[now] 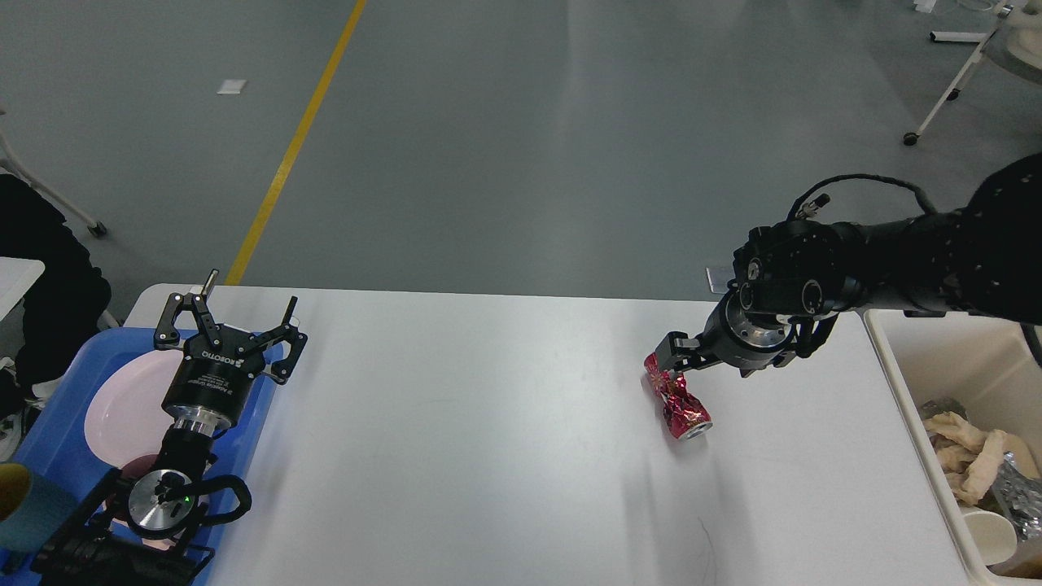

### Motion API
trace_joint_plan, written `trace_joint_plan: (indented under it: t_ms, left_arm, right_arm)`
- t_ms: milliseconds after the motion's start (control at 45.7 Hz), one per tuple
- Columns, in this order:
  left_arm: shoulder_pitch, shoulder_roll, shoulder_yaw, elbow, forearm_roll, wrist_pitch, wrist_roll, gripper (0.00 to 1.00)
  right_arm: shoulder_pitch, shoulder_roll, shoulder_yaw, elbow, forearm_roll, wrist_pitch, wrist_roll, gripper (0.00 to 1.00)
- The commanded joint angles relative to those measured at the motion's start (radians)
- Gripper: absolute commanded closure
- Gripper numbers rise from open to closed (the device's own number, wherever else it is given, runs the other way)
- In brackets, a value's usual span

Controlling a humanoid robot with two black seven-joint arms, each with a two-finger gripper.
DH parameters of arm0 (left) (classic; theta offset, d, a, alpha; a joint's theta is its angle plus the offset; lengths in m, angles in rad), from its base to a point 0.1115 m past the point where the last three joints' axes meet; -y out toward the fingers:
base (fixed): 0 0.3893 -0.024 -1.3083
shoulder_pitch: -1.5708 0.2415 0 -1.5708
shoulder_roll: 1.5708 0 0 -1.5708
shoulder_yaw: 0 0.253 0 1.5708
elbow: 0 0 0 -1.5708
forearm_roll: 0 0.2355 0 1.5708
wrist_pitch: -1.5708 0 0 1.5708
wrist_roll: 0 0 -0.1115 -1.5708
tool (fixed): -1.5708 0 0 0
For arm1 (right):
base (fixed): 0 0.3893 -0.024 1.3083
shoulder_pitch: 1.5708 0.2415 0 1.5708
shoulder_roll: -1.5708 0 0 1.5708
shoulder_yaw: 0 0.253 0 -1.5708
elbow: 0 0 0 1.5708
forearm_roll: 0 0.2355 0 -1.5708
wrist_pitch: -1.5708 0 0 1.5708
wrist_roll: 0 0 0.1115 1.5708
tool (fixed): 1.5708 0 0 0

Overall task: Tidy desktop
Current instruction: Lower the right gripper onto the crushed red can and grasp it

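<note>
The white desktop [456, 439] fills the lower part of the head view. A crushed red can [678, 395] lies on its side right of the middle. My right gripper [728, 365] has come down partway, still well above the table by the can's far end; one finger [674, 348] sticks out wide to the left beside the can's top, so it looks open, and the other finger is hidden behind the wrist. My left gripper [232, 313] stands open and empty over the far edge of the blue tray [69, 362].
The blue tray at the left edge holds a pink plate [122, 403], with a teal cup [20, 509] at its near corner. A cream bin [891, 358] at the right edge holds crumpled paper, foil and a paper cup.
</note>
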Motion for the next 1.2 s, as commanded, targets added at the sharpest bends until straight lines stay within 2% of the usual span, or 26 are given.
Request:
trace_joint_plan:
  t_ms: [0, 66, 153, 415, 896, 1181]
  left_arm:
    - [0.000, 0.000, 0.000, 0.000, 0.000, 0.000, 0.000, 0.03]
    - [0.000, 0.000, 0.000, 0.000, 0.000, 0.000, 0.000, 0.03]
    - [0.000, 0.000, 0.000, 0.000, 0.000, 0.000, 0.000, 0.04]
    - [0.000, 0.000, 0.000, 0.000, 0.000, 0.000, 0.000, 0.04]
    - [0.000, 0.000, 0.000, 0.000, 0.000, 0.000, 0.001, 0.04]
    - [0.000, 0.000, 0.000, 0.000, 0.000, 0.000, 0.000, 0.03]
  right_arm:
    - [-0.140, 0.043, 0.002, -0.143, -0.026, -0.014, 0.001, 0.06]
    - [-0.211, 0.062, 0.007, -0.238, -0.026, -0.016, 0.002, 0.06]
    - [-0.246, 0.075, 0.010, -0.289, -0.023, -0.032, 0.005, 0.06]
    - [-0.312, 0.098, 0.007, -0.306, -0.023, -0.192, 0.002, 0.04]
    - [-0.412, 0.126, 0.008, -0.356, -0.021, -0.256, -0.002, 0.05]
    - [-0.452, 0.128, 0.014, -0.402, -0.013, -0.276, -0.004, 0.22]
